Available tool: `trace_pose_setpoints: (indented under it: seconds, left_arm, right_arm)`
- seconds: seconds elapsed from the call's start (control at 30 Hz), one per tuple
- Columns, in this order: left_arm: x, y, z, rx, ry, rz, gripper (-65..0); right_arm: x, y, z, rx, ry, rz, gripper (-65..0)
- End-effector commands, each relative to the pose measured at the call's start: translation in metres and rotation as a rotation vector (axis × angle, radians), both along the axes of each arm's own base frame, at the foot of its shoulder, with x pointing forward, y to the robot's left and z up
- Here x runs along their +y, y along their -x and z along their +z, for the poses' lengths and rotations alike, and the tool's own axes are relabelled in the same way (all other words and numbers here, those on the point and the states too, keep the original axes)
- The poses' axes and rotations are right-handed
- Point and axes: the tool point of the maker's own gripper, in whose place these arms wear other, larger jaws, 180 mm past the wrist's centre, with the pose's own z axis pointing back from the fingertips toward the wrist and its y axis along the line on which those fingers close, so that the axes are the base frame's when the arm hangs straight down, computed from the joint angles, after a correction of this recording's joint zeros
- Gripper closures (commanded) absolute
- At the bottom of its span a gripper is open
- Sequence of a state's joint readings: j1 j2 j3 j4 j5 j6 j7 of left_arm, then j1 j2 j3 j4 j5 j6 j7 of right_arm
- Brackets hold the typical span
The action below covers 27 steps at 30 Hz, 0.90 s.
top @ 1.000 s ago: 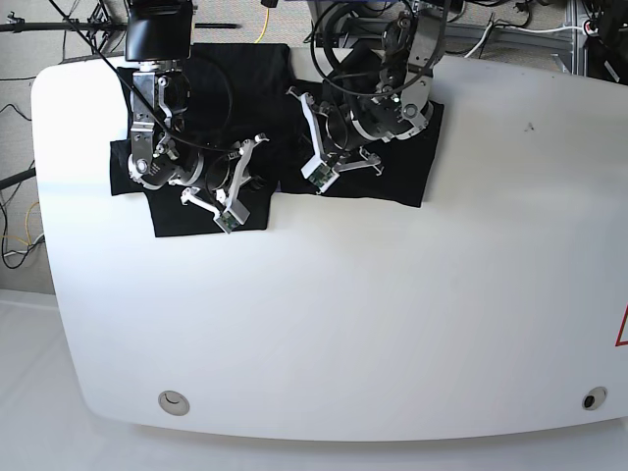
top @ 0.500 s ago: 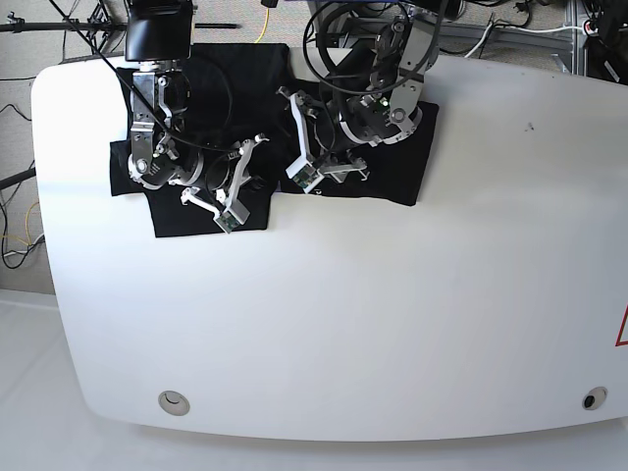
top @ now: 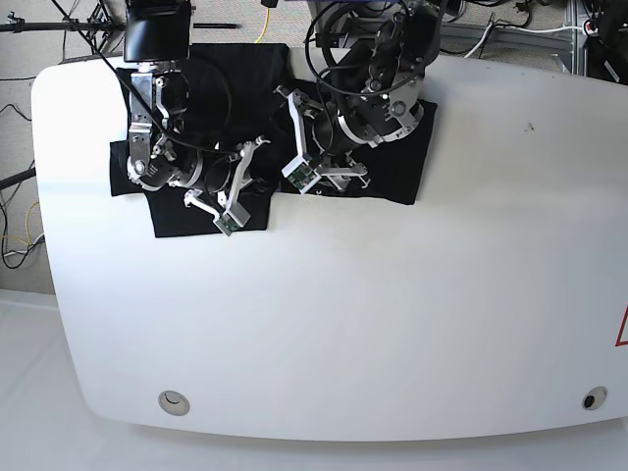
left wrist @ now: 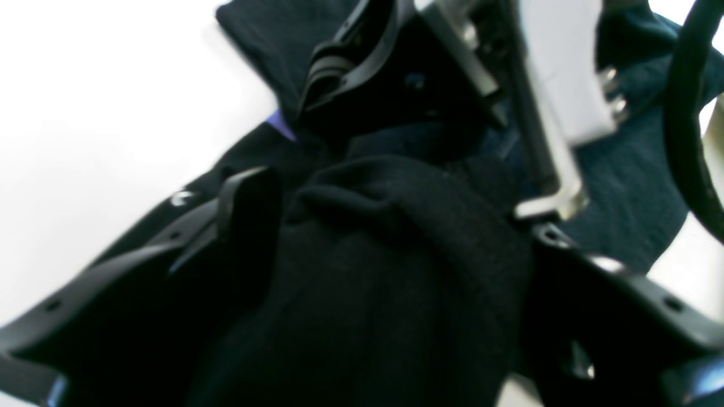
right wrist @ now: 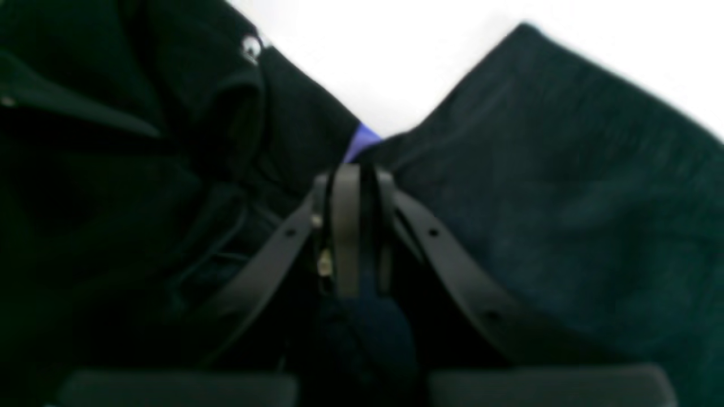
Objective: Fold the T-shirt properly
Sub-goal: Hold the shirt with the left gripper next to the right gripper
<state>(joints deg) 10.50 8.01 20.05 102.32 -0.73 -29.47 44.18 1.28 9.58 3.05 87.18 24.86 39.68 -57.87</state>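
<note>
The T-shirt (top: 260,93) lies spread across the far edge of the white desk (top: 392,324), both arms low over it. The right gripper (right wrist: 353,226) has its jaws pressed together, and a dark fold sits just behind them — whether it is pinched cannot be told. The left gripper (left wrist: 390,237) stands wide, with a hump of cloth bunched loosely between its jaws. To fold cleanly, the left should probably clear the hump without dragging it — then regrip a flat edge.
</note>
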Motion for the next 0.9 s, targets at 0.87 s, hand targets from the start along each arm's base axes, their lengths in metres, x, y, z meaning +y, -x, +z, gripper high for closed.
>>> trace_pose_setpoints:
  seconds: [0.87]
  left_arm:
    - [-0.011,-0.017,0.073,-0.181,0.182,0.023,-41.1]
  right_arm:
    - [-0.017,-0.003,-0.003,0.0,0.087,0.012,-3.9]
